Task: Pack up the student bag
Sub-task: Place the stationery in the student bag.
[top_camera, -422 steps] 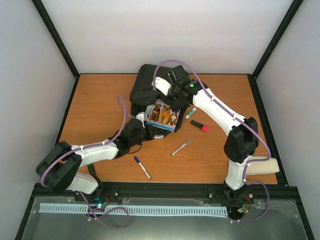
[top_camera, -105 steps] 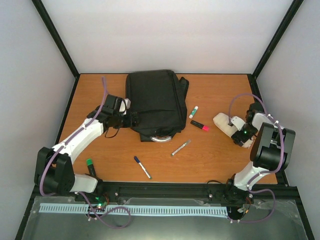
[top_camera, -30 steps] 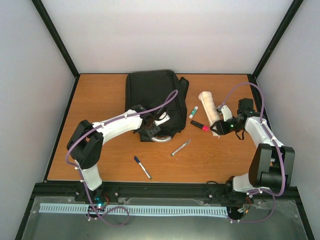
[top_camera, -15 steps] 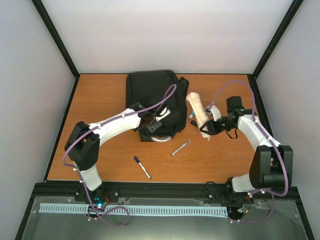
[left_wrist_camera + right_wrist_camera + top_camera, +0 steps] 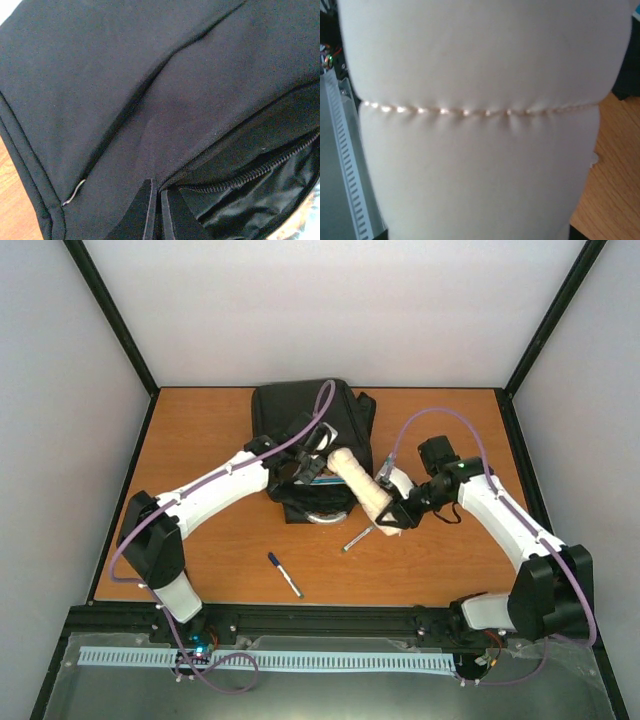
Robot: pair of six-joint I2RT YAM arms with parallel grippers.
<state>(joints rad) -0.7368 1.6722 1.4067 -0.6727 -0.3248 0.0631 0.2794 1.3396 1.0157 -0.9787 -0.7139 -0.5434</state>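
Black fabric at the mouth of the student bag (image 5: 300, 415), flat on the table (image 5: 200, 440) beneath the left jaws, is pinched in them, seemingly to hold the opening up for the beige pouch (image 5: 360, 485) that the right jaws clamp and aim at it.

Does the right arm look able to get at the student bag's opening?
Probably yes. The left gripper, jaws shut on the student bag, holds it open; the beige pouch in the right gripper points at the gap, nothing between.
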